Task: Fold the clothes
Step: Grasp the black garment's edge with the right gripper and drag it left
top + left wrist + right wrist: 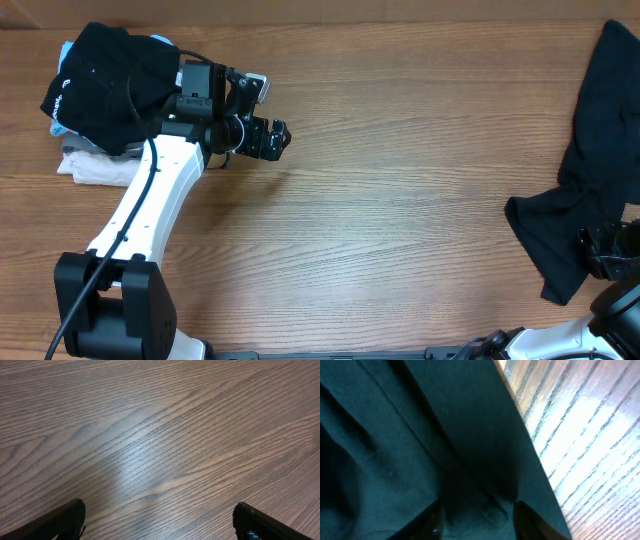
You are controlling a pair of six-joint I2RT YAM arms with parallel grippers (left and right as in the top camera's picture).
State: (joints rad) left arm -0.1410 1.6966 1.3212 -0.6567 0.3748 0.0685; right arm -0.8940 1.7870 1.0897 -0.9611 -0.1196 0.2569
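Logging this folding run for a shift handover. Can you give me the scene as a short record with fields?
stack: folded, far left of table; black on top, light blue and white beneath
loose garment: black, crumpled, right edge
left gripper: fingers wide apart over bare wood, empty
right gripper: down on loose garment; grip unclear

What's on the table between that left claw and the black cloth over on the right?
Nothing: only bare wooden table separates the left gripper from the black garment, as the overhead view shows.
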